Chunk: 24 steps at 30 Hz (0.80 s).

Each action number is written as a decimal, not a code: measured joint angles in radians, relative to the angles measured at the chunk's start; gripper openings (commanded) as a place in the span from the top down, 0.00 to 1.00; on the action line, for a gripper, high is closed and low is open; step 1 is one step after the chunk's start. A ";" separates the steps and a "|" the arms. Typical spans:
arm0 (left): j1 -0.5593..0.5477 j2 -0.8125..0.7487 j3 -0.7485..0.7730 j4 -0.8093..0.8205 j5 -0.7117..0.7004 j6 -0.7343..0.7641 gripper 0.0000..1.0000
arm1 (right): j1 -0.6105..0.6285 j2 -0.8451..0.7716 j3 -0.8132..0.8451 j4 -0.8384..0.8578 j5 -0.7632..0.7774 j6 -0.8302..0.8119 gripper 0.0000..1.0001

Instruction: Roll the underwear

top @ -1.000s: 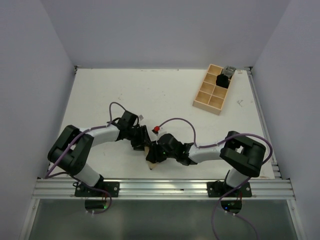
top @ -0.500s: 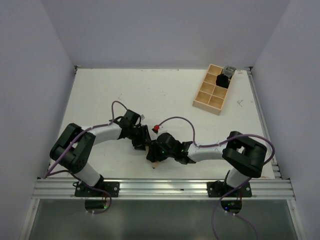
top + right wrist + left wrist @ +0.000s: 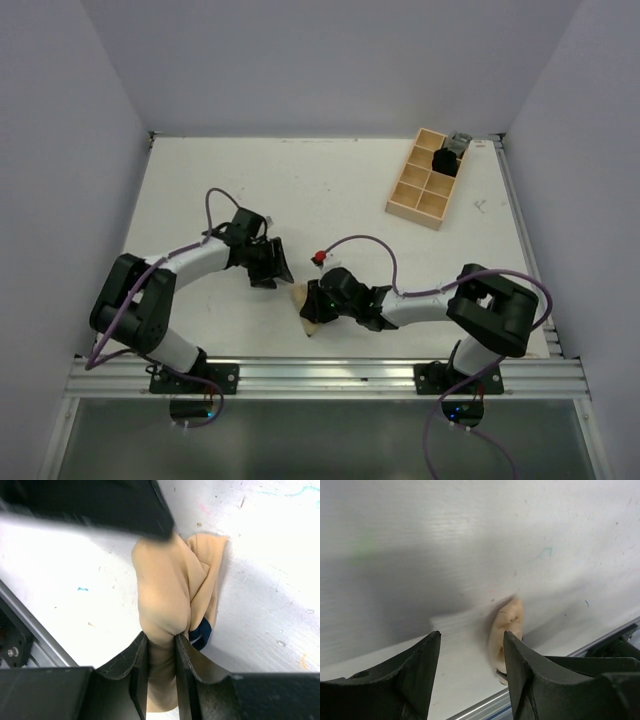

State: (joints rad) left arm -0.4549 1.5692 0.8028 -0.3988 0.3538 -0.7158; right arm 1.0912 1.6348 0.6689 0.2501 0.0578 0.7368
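The underwear (image 3: pixel 162 587) is a bunched tan roll with a bit of dark trim (image 3: pixel 201 634) at its side, lying on the white table near the front edge. My right gripper (image 3: pixel 161 639) is shut on the near end of the roll, which bulges out past the fingertips. From above, the underwear (image 3: pixel 302 296) peeks out beside the right gripper (image 3: pixel 316 306). My left gripper (image 3: pixel 274 274) stands open a little to the left, apart from the fabric. In the left wrist view the underwear (image 3: pixel 506 627) lies beyond the left gripper (image 3: pixel 471 637), with nothing between the fingers.
A light wooden compartment tray (image 3: pixel 405 200) sits at the back right, with a dark item (image 3: pixel 445 160) in one compartment and a grey object (image 3: pixel 461 140) behind it. The metal rail (image 3: pixel 320 375) runs along the table's front edge, close to the underwear.
My left gripper has let go, opened wider and pulled back to the left, away from the underwear. My right gripper has closed on the roll and stayed about where it was.
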 measured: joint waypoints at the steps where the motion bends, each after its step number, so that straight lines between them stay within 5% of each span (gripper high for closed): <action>1: 0.026 -0.014 -0.005 -0.005 0.000 0.012 0.42 | -0.004 -0.002 -0.017 0.028 -0.008 0.003 0.83; 6: 0.137 -0.154 -0.080 0.030 0.045 0.087 0.40 | -0.042 -0.004 -0.103 0.191 -0.084 0.023 0.82; 24: 0.041 -0.209 -0.298 0.300 0.262 0.118 0.41 | -0.100 0.082 -0.128 0.390 -0.266 0.039 0.78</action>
State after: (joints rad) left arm -0.4141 1.3598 0.5045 -0.0986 0.6155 -0.5980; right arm 0.9916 1.7168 0.5407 0.6403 -0.2085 0.7753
